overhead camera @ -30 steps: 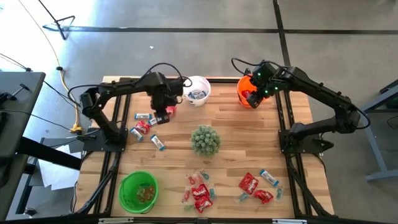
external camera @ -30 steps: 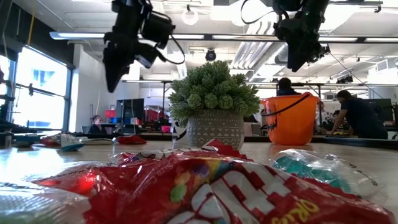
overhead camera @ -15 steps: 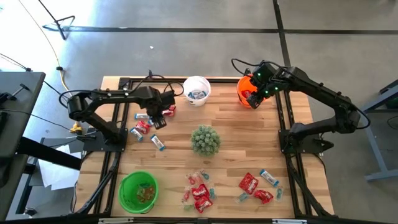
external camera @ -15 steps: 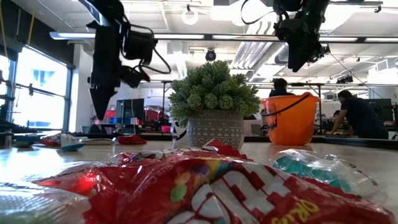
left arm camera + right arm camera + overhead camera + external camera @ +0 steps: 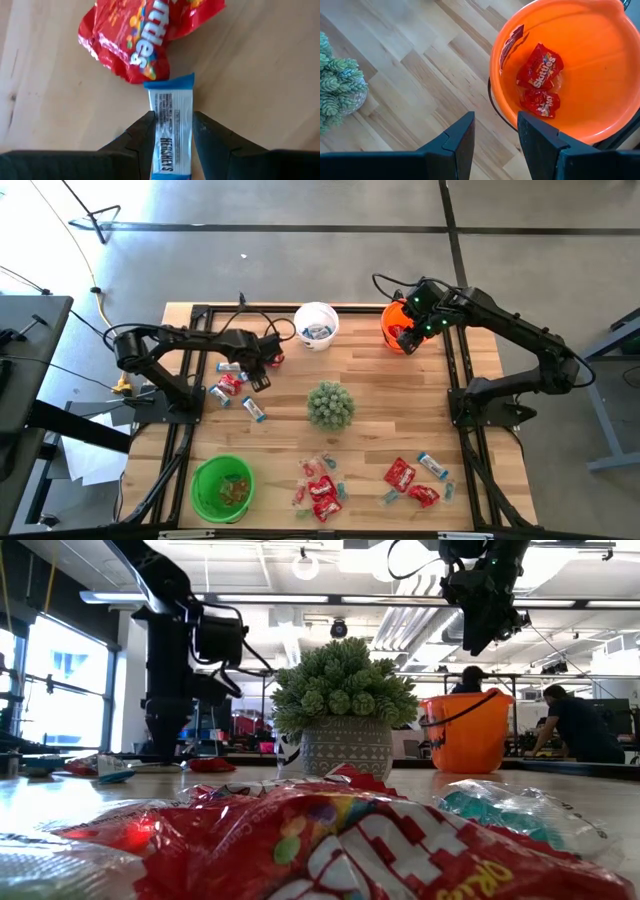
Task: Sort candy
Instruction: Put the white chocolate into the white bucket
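Candy lies in groups on the wooden table. One light blue-and-white bar point(image 5: 172, 125) lies flat beside a red packet point(image 5: 145, 40) at the far left. My left gripper point(image 5: 257, 373) point(image 5: 165, 748) is low over the table and open, one finger on each long side of that bar point(image 5: 172, 132). In the high view the gripper hides the bar. My right gripper point(image 5: 405, 332) point(image 5: 495, 137) hangs open and empty above the orange bucket point(image 5: 590, 65), which holds red packets point(image 5: 539, 75). My left gripper comes from above, pointing down, with its fingers point(image 5: 146, 131) lying along the bar's two long edges point(image 5: 155, 120). The bar lies flat on the table. I cannot tell whether the fingers touch it.
A white bucket point(image 5: 317, 323) stands at the far edge and a green bucket point(image 5: 222, 487) at the near left. A potted spiky plant point(image 5: 329, 405) stands mid-table. More candy point(image 5: 229, 384) lies by the left gripper and along the near edge point(image 5: 320, 490) point(image 5: 412, 478).
My left gripper has come down from well above the table to just over it, drifting toward the left edge and tipping to point almost straight down, so that its fingers now straddle the blue-and-white bar. Its opening looks unchanged.
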`<state>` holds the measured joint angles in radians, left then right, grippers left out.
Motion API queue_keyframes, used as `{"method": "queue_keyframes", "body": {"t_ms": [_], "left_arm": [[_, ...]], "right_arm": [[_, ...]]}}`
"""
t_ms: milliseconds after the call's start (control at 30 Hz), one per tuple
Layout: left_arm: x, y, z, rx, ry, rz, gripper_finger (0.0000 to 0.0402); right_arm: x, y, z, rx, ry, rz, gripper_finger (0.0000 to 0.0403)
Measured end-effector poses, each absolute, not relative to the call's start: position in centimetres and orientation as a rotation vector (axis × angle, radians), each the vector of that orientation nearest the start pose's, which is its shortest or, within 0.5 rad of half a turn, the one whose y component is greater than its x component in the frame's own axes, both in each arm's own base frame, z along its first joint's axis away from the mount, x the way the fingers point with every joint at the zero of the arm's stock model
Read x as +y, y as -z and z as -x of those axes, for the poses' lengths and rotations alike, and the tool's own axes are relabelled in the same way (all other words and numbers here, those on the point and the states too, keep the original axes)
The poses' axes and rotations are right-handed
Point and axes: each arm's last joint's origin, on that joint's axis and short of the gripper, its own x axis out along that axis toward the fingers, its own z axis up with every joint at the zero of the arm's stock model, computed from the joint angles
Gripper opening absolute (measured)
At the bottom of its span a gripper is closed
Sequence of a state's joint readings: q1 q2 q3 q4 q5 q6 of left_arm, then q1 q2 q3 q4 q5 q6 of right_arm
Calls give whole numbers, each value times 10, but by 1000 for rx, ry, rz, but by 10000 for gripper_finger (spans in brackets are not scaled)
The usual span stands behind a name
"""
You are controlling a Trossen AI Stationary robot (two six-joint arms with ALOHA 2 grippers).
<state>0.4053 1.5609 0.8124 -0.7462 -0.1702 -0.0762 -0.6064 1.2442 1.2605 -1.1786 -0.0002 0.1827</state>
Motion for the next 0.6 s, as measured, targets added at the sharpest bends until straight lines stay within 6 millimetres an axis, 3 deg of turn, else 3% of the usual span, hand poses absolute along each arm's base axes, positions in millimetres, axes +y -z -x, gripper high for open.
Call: {"method": "queue_keyframes", "body": {"t_ms": [233,600], "left_arm": [[99,-138,-215,1517,-563,207,118],[97,-128,-210,1430,-725,373,112]], "right_arm": [[-124,-329,-179,1083,640,-512,144],[-123,-329,-179,1085,632,-517,144]]}}
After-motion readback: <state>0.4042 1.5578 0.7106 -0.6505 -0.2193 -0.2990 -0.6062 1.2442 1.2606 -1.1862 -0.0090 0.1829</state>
